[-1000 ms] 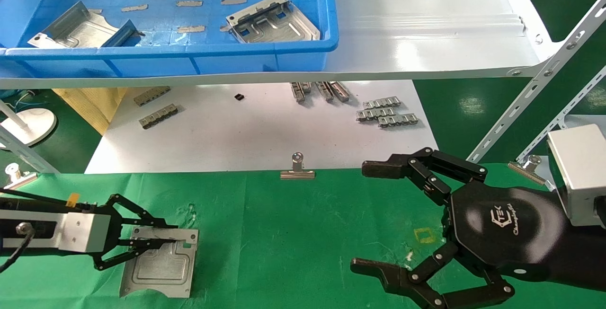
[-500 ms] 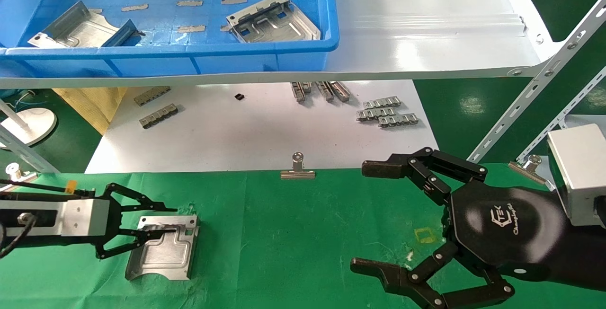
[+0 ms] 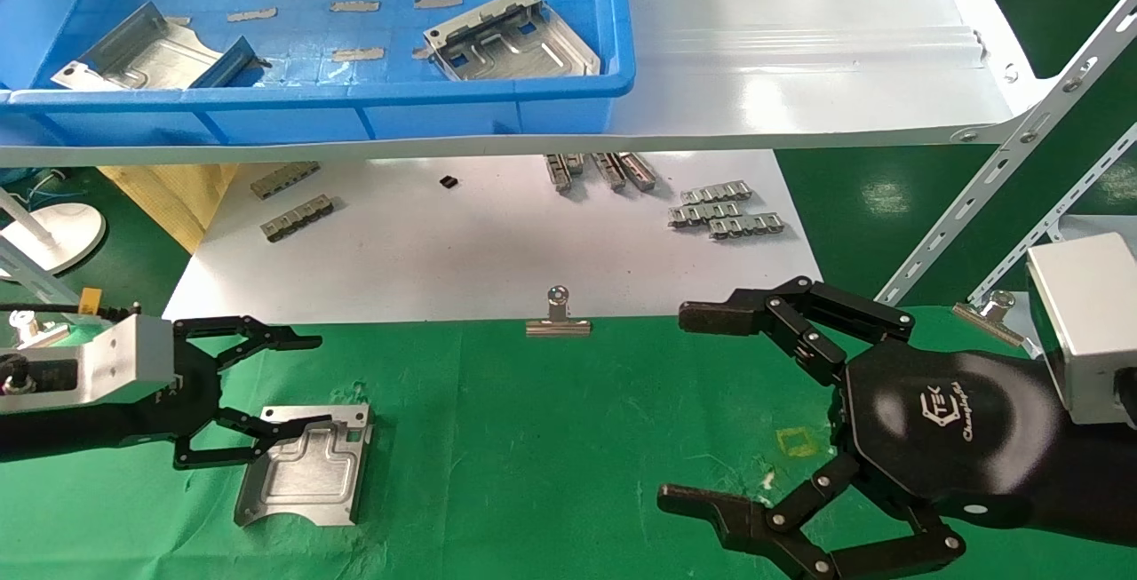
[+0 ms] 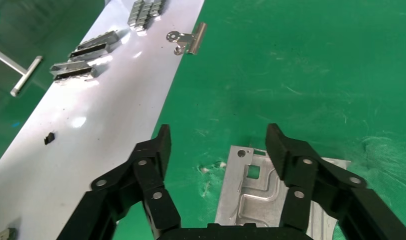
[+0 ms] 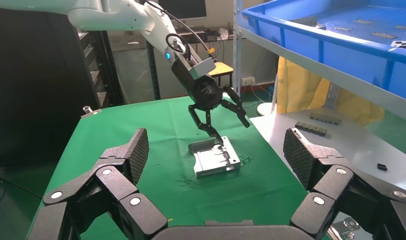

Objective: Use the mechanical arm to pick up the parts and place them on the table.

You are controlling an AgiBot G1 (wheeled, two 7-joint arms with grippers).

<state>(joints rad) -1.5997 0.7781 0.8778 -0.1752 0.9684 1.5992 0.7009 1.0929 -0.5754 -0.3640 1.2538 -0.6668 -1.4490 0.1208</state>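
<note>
One silver part [image 3: 306,466] lies flat on the green cloth table [image 3: 551,438] at the front left. It also shows in the left wrist view [image 4: 261,197] and the right wrist view [image 5: 216,161]. My left gripper [image 3: 315,382] is open and empty, just above the part's far edge, with its near finger over the folded rim; in its wrist view [image 4: 218,137] nothing lies between the jaws. My right gripper [image 3: 679,409] hovers open and empty over the cloth at the front right. Two more parts [image 3: 133,51] [image 3: 511,38] lie in the blue tray [image 3: 355,96].
A silver binder clip [image 3: 558,318] sits at the cloth's far edge, another [image 3: 990,309] at the right. Grey linked strips [image 3: 724,211] lie on the white surface [image 3: 480,242]. The white shelf [image 3: 799,47] overhangs it, with slanted metal struts [image 3: 1004,162] at the right.
My left gripper has let go of the part, opened partway and drawn back up and to the left. The part shifted slightly and lies on the cloth. The right arm has not moved.
</note>
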